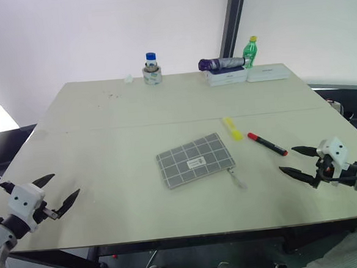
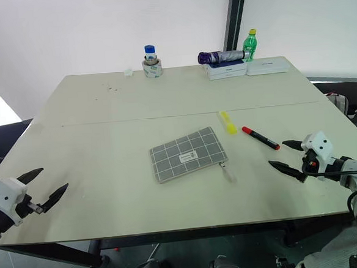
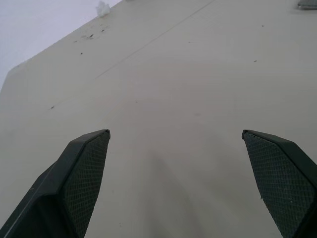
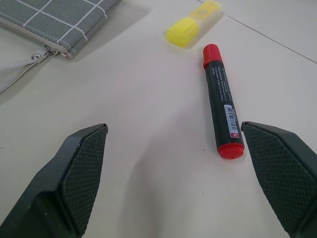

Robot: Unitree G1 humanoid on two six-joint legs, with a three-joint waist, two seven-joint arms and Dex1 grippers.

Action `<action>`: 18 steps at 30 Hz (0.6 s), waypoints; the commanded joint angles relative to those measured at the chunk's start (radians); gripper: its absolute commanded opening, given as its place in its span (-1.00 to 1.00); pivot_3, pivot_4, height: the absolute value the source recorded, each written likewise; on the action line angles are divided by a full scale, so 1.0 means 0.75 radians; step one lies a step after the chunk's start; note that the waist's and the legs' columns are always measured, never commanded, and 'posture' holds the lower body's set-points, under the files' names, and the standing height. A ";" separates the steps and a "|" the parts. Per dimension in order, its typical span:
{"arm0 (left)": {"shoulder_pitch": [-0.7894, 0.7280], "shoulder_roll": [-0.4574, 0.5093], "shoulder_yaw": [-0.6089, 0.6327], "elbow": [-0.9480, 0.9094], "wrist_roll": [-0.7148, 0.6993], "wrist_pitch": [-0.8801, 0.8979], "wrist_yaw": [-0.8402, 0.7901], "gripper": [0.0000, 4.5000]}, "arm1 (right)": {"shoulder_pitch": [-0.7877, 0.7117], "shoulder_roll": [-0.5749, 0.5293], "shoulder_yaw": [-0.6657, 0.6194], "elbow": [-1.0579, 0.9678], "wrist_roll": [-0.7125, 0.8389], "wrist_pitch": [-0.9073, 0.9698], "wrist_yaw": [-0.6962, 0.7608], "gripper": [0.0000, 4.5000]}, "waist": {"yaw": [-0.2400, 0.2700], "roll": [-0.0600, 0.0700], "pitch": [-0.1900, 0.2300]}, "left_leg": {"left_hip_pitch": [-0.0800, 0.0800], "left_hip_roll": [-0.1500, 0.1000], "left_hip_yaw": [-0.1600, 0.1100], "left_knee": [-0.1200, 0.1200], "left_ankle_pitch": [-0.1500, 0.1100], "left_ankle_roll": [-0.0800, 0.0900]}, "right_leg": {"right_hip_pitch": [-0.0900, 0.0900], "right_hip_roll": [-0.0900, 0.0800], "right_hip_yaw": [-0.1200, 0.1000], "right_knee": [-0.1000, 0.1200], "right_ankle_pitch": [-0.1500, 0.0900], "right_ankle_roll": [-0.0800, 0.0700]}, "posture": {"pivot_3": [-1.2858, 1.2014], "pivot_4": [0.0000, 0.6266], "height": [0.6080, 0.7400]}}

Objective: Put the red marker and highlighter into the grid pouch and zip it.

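Lying just up and left of the right gripper [image 1: 303, 162] in the head view, the red marker [image 1: 267, 144] is the nearest of the task's things to either arm. Its long axis runs diagonally from upper left to lower right, and its lower-right end points toward the open fingers, which stand spread wide and hold nothing. In the right wrist view the marker sits right of centre, close beside one finger [image 4: 282, 173], lying roughly along the direction the gripper points rather than across the gap, so by judgement the wrist would not need to turn before the fingers could close across its barrel.

One highlighter [image 1: 232, 128] lies just up and left of the marker, near it but not touching, tilted on much the same diagonal. One grid pouch [image 1: 195, 160] lies flat at the centre of the frame, left of both pens, with its zipper pull cord [image 1: 237, 179] trailing off its lower-right corner. It looks zipped shut, so it will likely need opening first.

At the lower left of the frame, the left gripper [image 1: 57, 191] hovers over the bare table [image 1: 103, 114] with fingers likewise wide apart and empty, well apart from all three things. The count: one marker, one highlighter, one pouch, two grippers.
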 commanded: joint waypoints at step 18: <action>-0.043 -0.014 -0.011 -0.073 0.027 -0.083 0.043 1.00 | -0.102 0.040 0.028 -0.024 -0.013 0.031 -0.007 0.99 | 0.000 0.000 0.000 | 0.000 0.000 0.000 0.000 0.000 0.000 | 0.000 0.000 0.000 0.000 0.000 0.000 | 0.03 -0.52 1.00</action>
